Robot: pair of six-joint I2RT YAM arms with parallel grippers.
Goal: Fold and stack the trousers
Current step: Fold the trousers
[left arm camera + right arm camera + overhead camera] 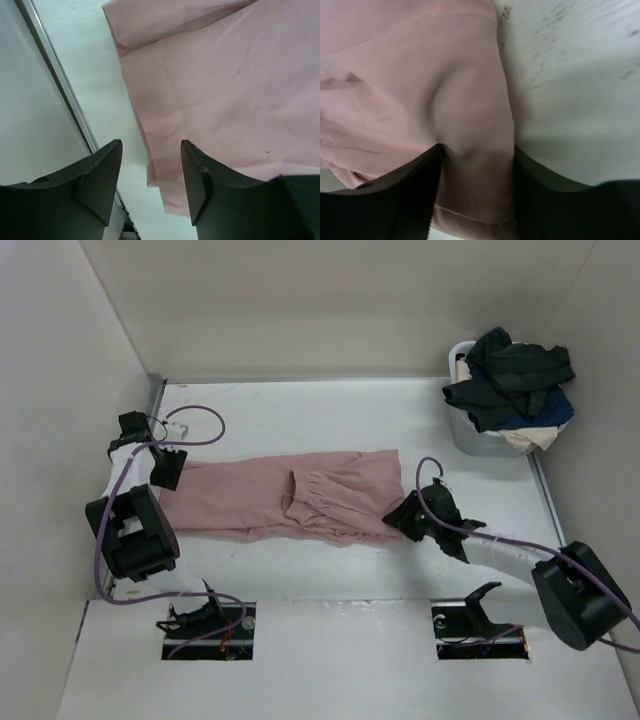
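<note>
Trousers (290, 500) lay flat across the middle of the tabletop (300, 420), long way left to right, with a white basket (468, 440) of dark garments (515, 375) at the far right. The left claw (151, 150) hung spread at their left end, one finger over cloth and the other over bare tabletop. Closing there could catch only the top layer or miss the edge. The right claw (477, 155) stood spread astride a raised ridge at the right end, not yet clamped. A thin or uneven pinch on either side would likely let the soft fabric slip mid-lift and skew the fold.
</note>
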